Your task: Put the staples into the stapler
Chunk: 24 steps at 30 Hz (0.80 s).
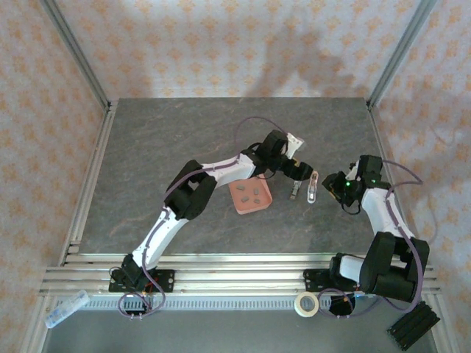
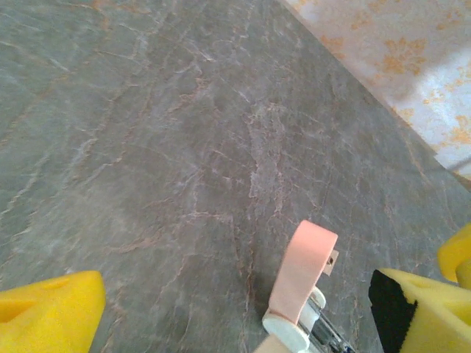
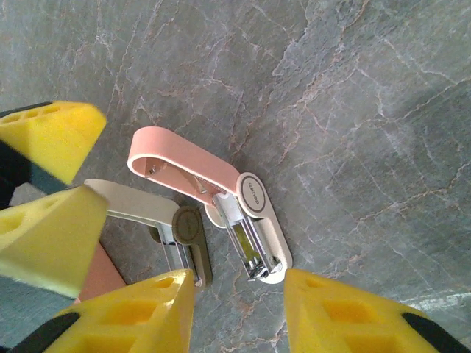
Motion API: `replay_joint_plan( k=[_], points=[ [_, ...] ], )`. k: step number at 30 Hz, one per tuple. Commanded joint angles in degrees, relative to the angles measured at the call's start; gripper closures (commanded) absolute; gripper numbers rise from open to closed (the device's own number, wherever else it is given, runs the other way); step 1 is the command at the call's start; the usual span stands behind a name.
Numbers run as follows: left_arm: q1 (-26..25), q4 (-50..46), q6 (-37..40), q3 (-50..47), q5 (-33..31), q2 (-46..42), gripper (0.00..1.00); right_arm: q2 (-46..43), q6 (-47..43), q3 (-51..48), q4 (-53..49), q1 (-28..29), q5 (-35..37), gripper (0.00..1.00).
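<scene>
The stapler [image 3: 246, 195] is pale pink and white and lies on the grey table with its pink arm [image 2: 302, 279] hinged up, so the metal channel is exposed. From above the stapler [image 1: 314, 187] sits right of the salmon tray [image 1: 237, 204], which holds several small grey staples [image 1: 251, 193]. My left gripper [image 2: 239, 312] is open, and the raised pink arm stands between its yellow pads, nearer the right one. My right gripper [image 3: 239, 298] is open just off the stapler's white front end, its pads [image 3: 140, 312] on either side, not touching. In the overhead view the left gripper [image 1: 298, 171] and right gripper [image 1: 333, 185] flank the stapler.
A second stapler [image 3: 165, 220], cream with an olive base, lies open beside the pink one, toward the tray corner [image 3: 99, 276]. The left gripper's yellow pads [image 3: 51, 136] crowd that side. A tape roll [image 1: 307, 304] and a clear packet [image 1: 66, 309] rest on the front rail.
</scene>
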Motion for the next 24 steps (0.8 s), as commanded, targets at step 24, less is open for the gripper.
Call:
replay_joint_plan(
  k=[24],
  points=[
    [-1.8, 11.1, 1.6, -14.5, 3.6, -9.4, 0.10, -1.3, -1.4, -0.5, -2.4, -0.2, -2.9, 0.64]
  ],
)
